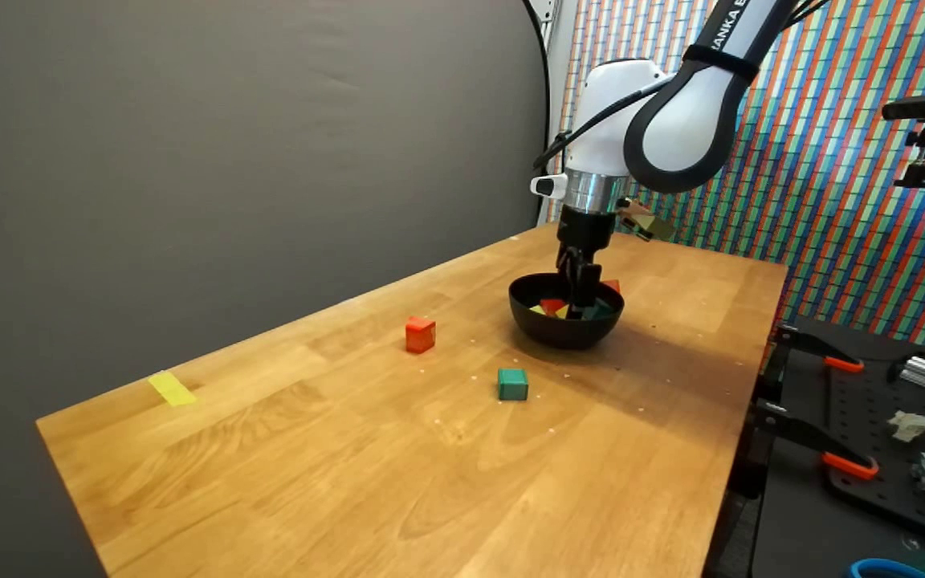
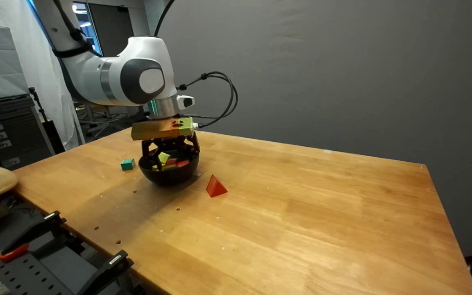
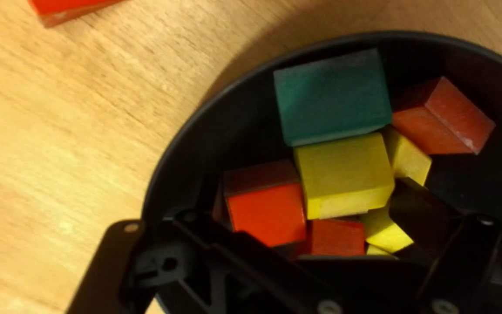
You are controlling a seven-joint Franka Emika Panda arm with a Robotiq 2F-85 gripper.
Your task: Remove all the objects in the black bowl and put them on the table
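A plain grey backdrop stands beside a multicoloured striped wall.

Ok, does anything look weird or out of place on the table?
Maybe the flat yellow strip near the edge of the table: it looks like stuck-down tape, not chunky like the blocks. The black bowl stands upright, not tipped.

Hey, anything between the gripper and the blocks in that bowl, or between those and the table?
Nothing visible obstructs the open gripper: it reaches into the bowl, among the blocks. The bowl rises all around, between them and the table.
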